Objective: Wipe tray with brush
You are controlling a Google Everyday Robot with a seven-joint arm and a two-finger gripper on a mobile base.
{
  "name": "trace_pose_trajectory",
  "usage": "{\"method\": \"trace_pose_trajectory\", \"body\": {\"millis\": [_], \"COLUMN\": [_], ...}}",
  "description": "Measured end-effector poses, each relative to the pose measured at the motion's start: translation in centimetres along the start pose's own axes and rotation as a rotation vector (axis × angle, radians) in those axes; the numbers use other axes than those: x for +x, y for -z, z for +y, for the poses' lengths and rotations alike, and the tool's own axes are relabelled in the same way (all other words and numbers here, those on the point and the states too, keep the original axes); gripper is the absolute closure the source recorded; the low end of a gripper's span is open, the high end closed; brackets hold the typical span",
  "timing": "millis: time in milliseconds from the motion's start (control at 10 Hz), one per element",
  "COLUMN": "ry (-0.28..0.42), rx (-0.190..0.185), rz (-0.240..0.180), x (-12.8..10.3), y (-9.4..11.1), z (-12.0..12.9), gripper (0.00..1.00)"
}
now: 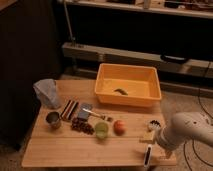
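At the near right corner of the pale wooden desk (65, 148), the slim long-handled dish brush (149, 139) lies flat. Its whitish bristled head points toward the far edge and its dark handle end reaches the near edge. Just to its right is the robot's white arm (187, 131), and the hand (159, 147) at its tip hovers close by the handle, fingers spread wide and, as far as I can see, holding nothing. The large, deep orange-yellow plastic tray (140, 100) stands by the far edge toward the right, well apart from the brush, with a small dark scrap (120, 91) on its floor.

The brush's position looks like the main risk to me. It lies so close to the corner that a nudge from a closing finger could push it off the desk. The handle is also thin and flat on the wood, so the fingers may pinch one side only and let it swivel. On the way over, the tray's tall rim could catch the bristles. The round orange-red fruit (119, 126) lies left of that path.
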Motion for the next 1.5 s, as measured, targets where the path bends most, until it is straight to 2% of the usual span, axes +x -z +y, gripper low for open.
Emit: {"method": "trace_pose_trajectory", "body": {"millis": [1200,1500], "ry": [0.011,0.067], "rx": [-0.001,0.048], "rz": [-0.001,-0.015], "x": [0.0,0.0], "y": [-0.1,-2.8], "z": [0.0,0.6], "gripper": [0.20,0.20]}}
